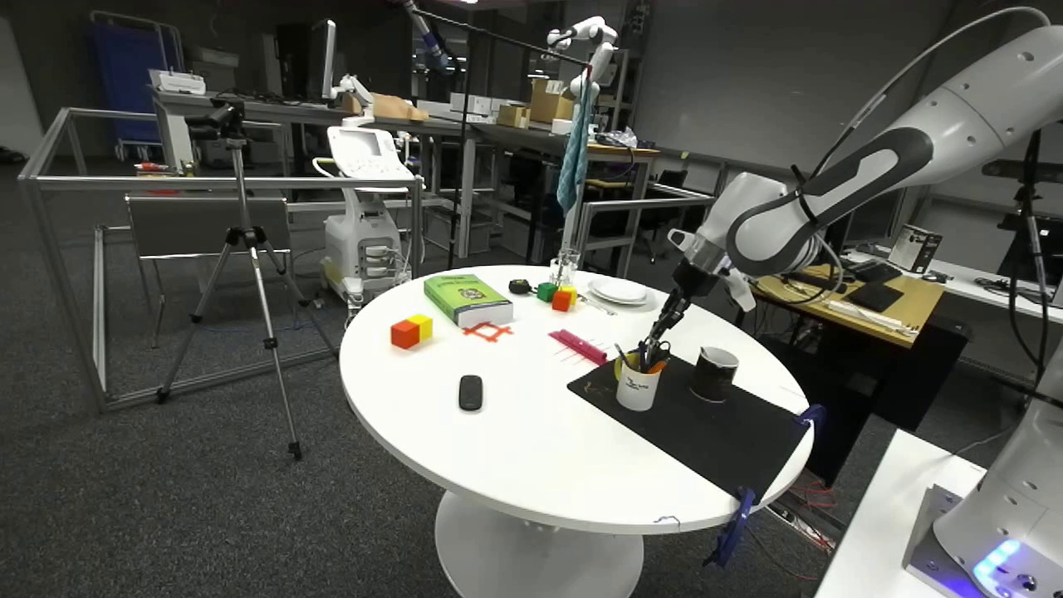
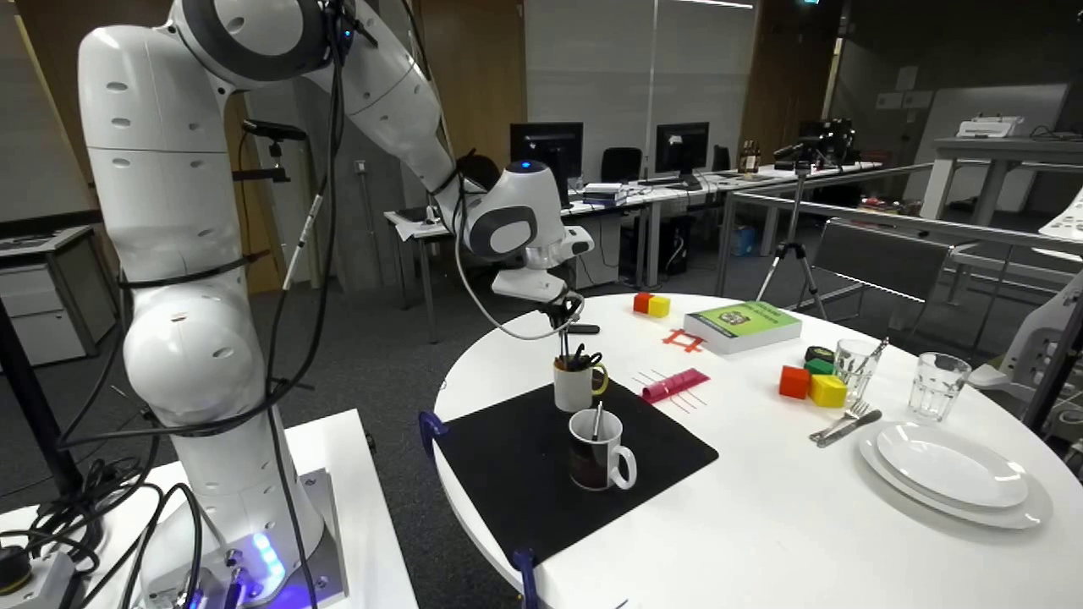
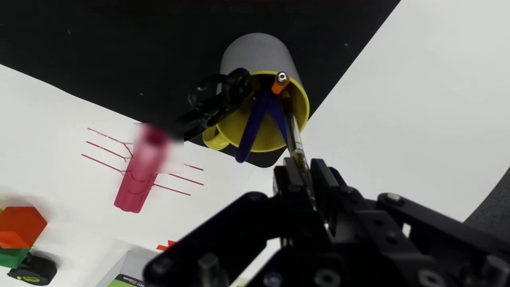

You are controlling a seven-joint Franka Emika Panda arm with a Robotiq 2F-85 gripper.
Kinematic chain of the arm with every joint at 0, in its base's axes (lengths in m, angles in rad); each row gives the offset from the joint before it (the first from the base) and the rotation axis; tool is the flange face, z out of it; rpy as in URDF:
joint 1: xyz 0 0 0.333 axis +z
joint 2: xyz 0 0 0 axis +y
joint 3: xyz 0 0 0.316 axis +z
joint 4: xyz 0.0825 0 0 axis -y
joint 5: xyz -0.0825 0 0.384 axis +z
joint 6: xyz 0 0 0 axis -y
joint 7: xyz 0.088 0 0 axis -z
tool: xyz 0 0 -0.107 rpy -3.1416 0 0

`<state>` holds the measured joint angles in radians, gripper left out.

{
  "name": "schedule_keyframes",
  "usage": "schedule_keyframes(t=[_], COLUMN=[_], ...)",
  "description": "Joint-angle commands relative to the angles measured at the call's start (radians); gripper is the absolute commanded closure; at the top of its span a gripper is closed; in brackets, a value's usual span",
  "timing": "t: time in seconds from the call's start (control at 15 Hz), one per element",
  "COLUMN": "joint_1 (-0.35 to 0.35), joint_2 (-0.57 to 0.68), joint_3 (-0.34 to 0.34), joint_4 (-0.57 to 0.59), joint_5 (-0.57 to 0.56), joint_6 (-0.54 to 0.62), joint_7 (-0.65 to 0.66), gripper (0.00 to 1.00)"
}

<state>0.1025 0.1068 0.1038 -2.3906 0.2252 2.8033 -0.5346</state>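
Wrist view: hand (image 3: 305, 177) closed down to a thin gap, pinching the upper part of a clear pen (image 3: 295, 139). Its lower end is inside a white mug (image 3: 257, 56), yellow within, beside an orange pen (image 3: 281, 84), a blue pen (image 3: 251, 133) and black scissors (image 3: 217, 99). My judgement: a light pinch, square on the barrel, serves best, and any shift should follow the pen's own lean, or it may snag the scissors or tip the mug. Magenta strip (image 3: 135, 191) to the left, partly blurred.

In an exterior view: arm (image 1: 864, 174) reaches in from the right. The white mug stands upright near a corner of a black mat (image 1: 714, 440) on a round white surface (image 1: 515, 448). Dark mug (image 1: 712, 378) near, to its right; ample clearance on that side seems wise. On the left, a red cube (image 1: 405, 335) touches a yellow cube (image 1: 424, 325); green book (image 1: 465, 291) and white plates (image 1: 619, 289) lie far. Room: grey carpet (image 1: 183, 498), tripod (image 1: 249, 236) on the left.

In an exterior view: robot base (image 2: 224, 524) on the left, lit blue. Dark mug sits nearer than the white one, a slim pen-like thing (image 2: 598, 420) standing in it. On the right, fork (image 2: 844, 419) and knife (image 2: 850, 430) beside the plates, a drinking glass (image 2: 937, 389) past them. Far back, dark monitors (image 2: 682, 150).
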Motion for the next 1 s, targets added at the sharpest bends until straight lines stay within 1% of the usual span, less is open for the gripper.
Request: schedule_keyframes(t=[0.0, 0.13, 0.2, 0.53, 0.73, 0.93], joint_1=[-0.040, -0.053, -0.028, -0.031, -0.029, -0.029], joint_2=[0.022, 0.041, 0.052, 0.105, 0.128, 0.144], joint_3=[0.041, 0.050, 0.025, 0.027, 0.025, 0.021], joint_4=[-0.013, -0.017, -0.019, -0.025, -0.027, -0.024], joint_5=[0.022, 0.001, 0.002, -0.007, -0.015, -0.021], joint_6=[0.078, 0.128, 0.155, 0.257, 0.282, 0.270], joint_7=[-0.057, -0.050, -0.057, -0.066, -0.063, -0.060], gripper=[0.97, 0.97, 0.97, 0.97, 0.97, 0.97])
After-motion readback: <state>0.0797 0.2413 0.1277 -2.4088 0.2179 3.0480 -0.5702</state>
